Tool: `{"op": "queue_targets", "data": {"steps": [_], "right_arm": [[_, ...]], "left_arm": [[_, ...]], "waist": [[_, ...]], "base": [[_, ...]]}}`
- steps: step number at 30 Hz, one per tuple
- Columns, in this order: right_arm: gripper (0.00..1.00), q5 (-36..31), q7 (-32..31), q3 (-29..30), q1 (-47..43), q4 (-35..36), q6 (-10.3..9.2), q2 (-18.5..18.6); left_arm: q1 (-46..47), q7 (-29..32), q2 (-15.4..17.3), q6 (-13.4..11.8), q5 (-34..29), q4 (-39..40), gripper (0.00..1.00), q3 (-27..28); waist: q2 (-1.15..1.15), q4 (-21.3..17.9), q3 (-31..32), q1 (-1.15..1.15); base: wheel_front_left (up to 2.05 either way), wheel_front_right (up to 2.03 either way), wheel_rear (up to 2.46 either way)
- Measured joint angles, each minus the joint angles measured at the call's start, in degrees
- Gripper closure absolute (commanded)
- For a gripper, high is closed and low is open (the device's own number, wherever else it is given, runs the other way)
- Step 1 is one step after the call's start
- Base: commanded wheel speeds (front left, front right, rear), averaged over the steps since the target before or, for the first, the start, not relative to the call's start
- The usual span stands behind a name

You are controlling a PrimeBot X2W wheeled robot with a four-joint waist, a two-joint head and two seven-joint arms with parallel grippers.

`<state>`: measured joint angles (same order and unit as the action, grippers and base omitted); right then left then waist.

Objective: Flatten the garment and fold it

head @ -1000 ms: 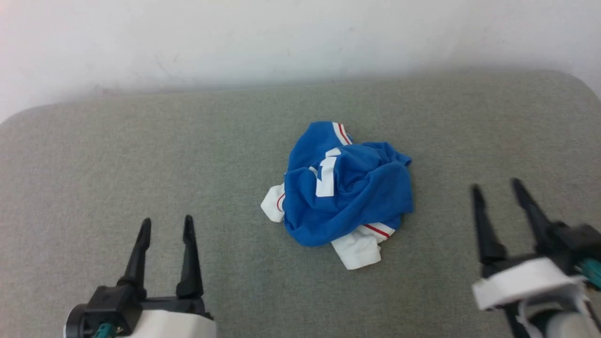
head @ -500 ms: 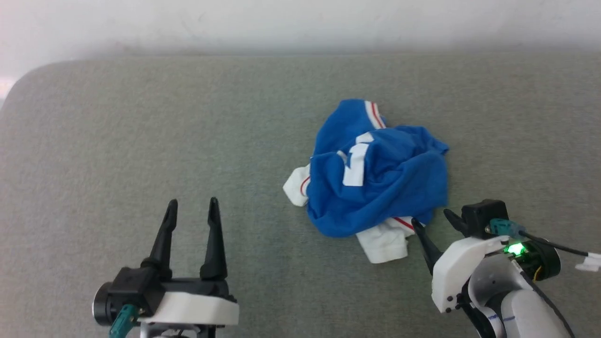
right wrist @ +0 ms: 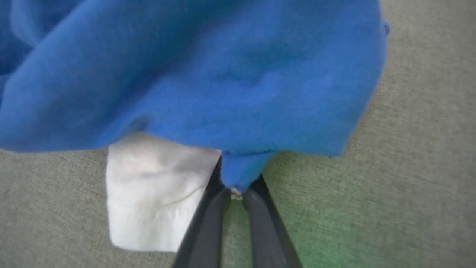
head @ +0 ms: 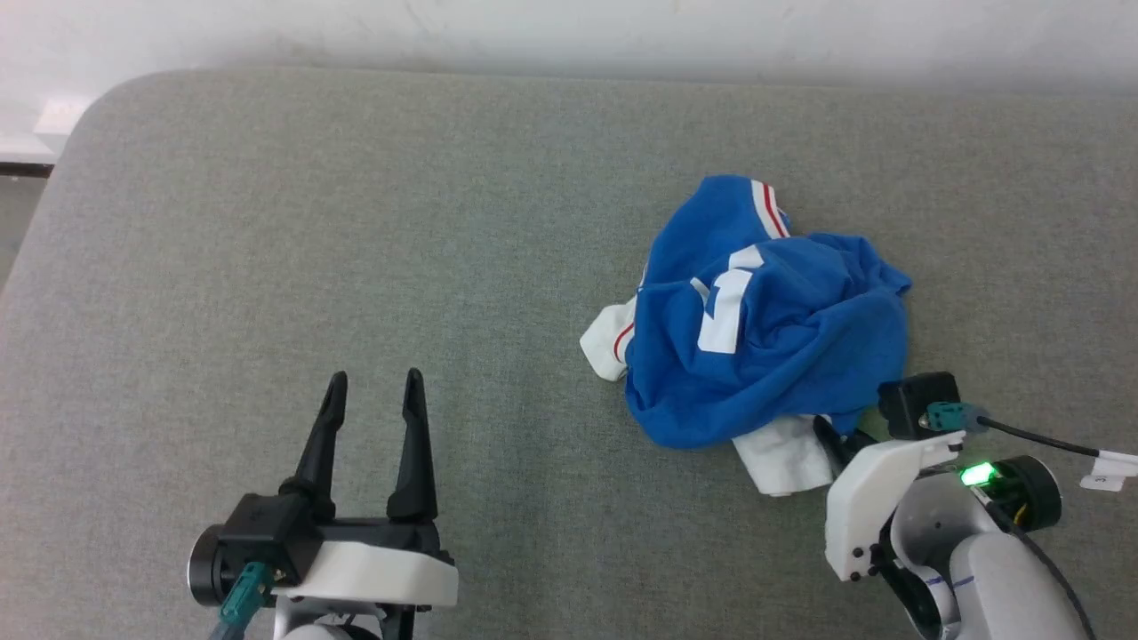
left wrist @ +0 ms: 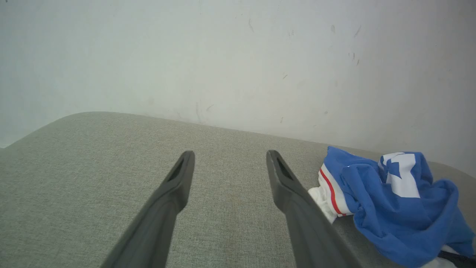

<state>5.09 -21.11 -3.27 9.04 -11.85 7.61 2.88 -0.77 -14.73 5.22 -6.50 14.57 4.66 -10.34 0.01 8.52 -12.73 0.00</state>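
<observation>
The garment (head: 765,347) is seen crumpled in a heap on the grey padded surface (head: 356,222), toward the robot's right and well apart from the left gripper (head: 374,380), whose fingers are held apart over the bare surface with nothing between them. The right gripper (right wrist: 234,184) is set against the near edge of the heap, and its two fingers are drawn together on a small tuck of blue cloth, just beside the white sleeve (right wrist: 148,193) that pokes out from under the blue body. The step in hand is judged to be the first pinch for lifting and opening out the heap, so flattening is barely begun and folding is not yet started. For it to be done well, the hold should be tested before any real pull is made: only a narrow fold appears to be caught near the fingertips, and it could be lost if the arm is raised sharply. A slow, steady lift is advised, so that the layers are let fall open rather than dragged along as one lump. Whether one layer or several are pinched cannot be told. A hem or shoulder should be sought for the left gripper, since a second hold is needed for spreading.
</observation>
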Motion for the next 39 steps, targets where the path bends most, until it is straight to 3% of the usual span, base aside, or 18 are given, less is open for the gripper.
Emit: {"op": "queue_targets", "data": {"steps": [6, 15, 19, 23, 28, 29, 30, 31, 39], "right_arm": [[1.00, -2.9, 0.4, 2.5, 0.1, 2.3, 0.00, 1.1], [1.00, -4.0, -1.9, 9.5, 2.7, 15.5, 0.00, 11.4], [1.00, -6.1, -4.1, 13.5, -1.7, 18.3, -0.01, 15.0], [1.00, -6.2, -5.6, 17.7, -11.0, 15.4, -0.01, 14.1], [1.00, -6.1, -5.3, 19.4, -17.0, 10.5, -0.01, 9.8], [0.86, -6.1, -5.0, 19.5, -17.2, 10.1, 0.00, 9.3], [0.56, -6.1, -4.5, 19.6, -17.2, 10.0, 0.00, 8.8], [0.00, -6.1, -3.8, 20.0, -17.0, 10.3, 0.00, 8.1], [0.00, -7.1, 1.8, 21.7, -9.6, 21.1, -0.01, 4.7]], "left_arm": [[-1.0, 0.0, -0.5, 0.9, -0.7, -1.0, 0.00, 1.3], [-4.1, 0.0, -0.5, 1.3, -1.1, -1.3, 0.00, 4.0], [-4.4, 0.0, -0.5, 1.4, -1.5, -1.2, 0.00, 4.2], [-4.6, 0.0, -0.5, 1.8, -1.6, -1.3, 0.00, 4.3], [-4.6, 0.0, -0.3, 1.9, -1.7, -1.5, 0.00, 4.4], [-4.6, 0.0, -0.3, 1.9, -1.7, -1.6, 0.00, 4.3], [-4.6, 0.0, -0.2, 1.9, -1.7, -1.6, 0.00, 4.3], [-4.6, 0.0, -0.2, 1.9, -1.7, -1.7, 0.00, 4.4], [-4.6, 0.0, -0.1, 1.9, -1.7, -1.7, 0.00, 4.1]], "waist": [[0.00, -1.0, 3.1, 0.00], [-0.01, -5.1, 7.3, -0.01], [-0.01, -6.9, 7.8, -0.01], [-0.01, -7.5, 7.1, -0.01], [-0.01, -7.9, 6.2, 0.00], [-0.01, -8.0, 6.1, 0.00], [-0.01, -8.1, 6.1, 0.00], [-0.01, -8.3, 6.1, 0.00], [-0.01, -9.4, 6.5, -0.01]], "base": [[0.00, 0.00, 0.00], [0.00, 0.00, 0.00], [0.00, 0.00, 0.00], [0.00, 0.00, 0.00], [0.00, 0.00, 0.00], [0.00, 0.00, 0.00], [0.00, 0.00, 0.00], [0.00, 0.00, 0.00], [0.00, 0.00, 0.00]]}}
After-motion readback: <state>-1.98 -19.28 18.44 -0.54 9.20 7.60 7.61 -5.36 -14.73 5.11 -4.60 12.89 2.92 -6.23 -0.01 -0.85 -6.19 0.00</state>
